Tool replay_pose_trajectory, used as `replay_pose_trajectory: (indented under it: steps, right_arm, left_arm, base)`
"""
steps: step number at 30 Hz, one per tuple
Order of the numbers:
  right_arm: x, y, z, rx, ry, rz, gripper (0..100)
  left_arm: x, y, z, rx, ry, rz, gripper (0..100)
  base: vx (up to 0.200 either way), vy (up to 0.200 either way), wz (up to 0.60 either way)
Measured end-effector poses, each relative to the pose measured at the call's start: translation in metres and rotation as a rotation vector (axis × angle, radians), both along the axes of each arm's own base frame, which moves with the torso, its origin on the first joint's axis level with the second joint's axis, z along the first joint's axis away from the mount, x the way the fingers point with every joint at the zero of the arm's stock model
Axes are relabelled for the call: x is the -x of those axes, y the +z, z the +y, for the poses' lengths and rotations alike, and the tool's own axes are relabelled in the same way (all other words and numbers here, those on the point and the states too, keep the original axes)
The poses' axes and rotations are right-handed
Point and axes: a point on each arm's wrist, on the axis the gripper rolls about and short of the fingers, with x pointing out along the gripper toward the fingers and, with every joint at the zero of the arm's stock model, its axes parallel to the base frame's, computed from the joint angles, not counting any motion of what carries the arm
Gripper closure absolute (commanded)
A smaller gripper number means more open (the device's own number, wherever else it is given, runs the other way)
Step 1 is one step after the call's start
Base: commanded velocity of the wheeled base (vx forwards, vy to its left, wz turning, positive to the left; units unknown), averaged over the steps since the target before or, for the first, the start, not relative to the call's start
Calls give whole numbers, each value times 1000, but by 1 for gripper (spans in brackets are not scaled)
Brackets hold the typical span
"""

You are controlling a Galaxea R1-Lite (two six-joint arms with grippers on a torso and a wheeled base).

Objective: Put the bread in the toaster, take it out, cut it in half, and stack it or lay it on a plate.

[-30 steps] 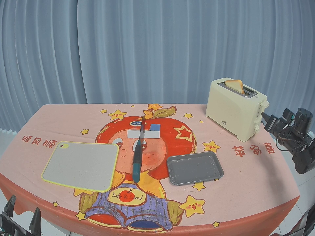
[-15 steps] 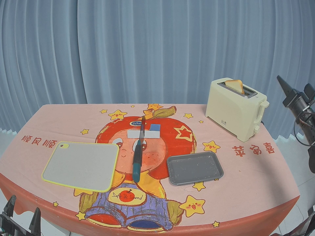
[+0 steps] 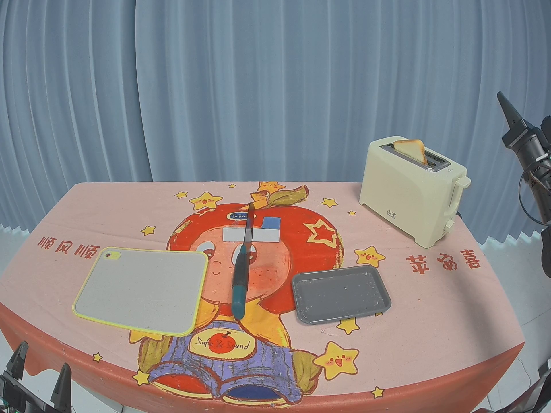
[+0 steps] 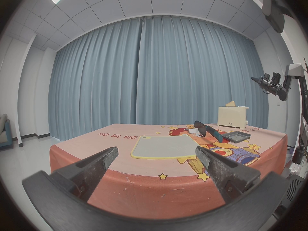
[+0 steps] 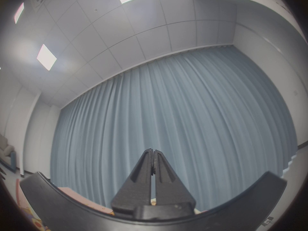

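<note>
Bread [image 3: 411,149] is seen standing in the toaster [image 3: 407,199], one golden corner raised above the slot and leaning slightly, the rest sunk inside. With the middle of the table [image 3: 402,339] taken as the dial and its far edge as 12, the toaster is placed at 2 o'clock, near the far right edge. A grey tray [image 3: 340,293] is laid at 5 o'clock, a board [image 3: 140,289] at 8 o'clock, and a knife [image 3: 241,271] between them, its handle pointed to 6 o'clock and its blade propped on a small block [image 3: 251,233]. The right gripper [image 3: 508,113] is held high off the table at 3 o'clock, above and well apart from the toaster, with its jaws clenched tip to tip on nothing. The left gripper [image 4: 156,151] is kept low off the near edge at 7 o'clock, its jaws released and spread wide, nothing between them. The slice is judged to be light, thin and stiff at the crust, yet brittle and crumbly where toasted, so that it is likely to be dented or torn by a hard squeeze. It is best taken by the exposed upper edge, pinched across its two flat faces, and drawn straight up along the slot so that it is not snagged on the slot's rim. For that the right jaws would first have to be opened. The bread is not yet lifted out, and the cutting and plating are judged to be still undone.
</note>
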Motion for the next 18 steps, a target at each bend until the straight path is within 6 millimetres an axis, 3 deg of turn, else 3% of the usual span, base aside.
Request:
replay_pose_trajectory:
  steps: [10, 18]
  right_arm:
    - [-22, -18, -7, 33, -18, 50, 100]
    - [-21, -34, -34, 137, -25, 106, 100]
  left_arm:
    - [0, 0, 0, 0, 0, 0, 0]
    - [0, 0, 0, 0, 0, 0, 0]
  base:
    - [0, 0, 0]
    - [0, 0, 0]
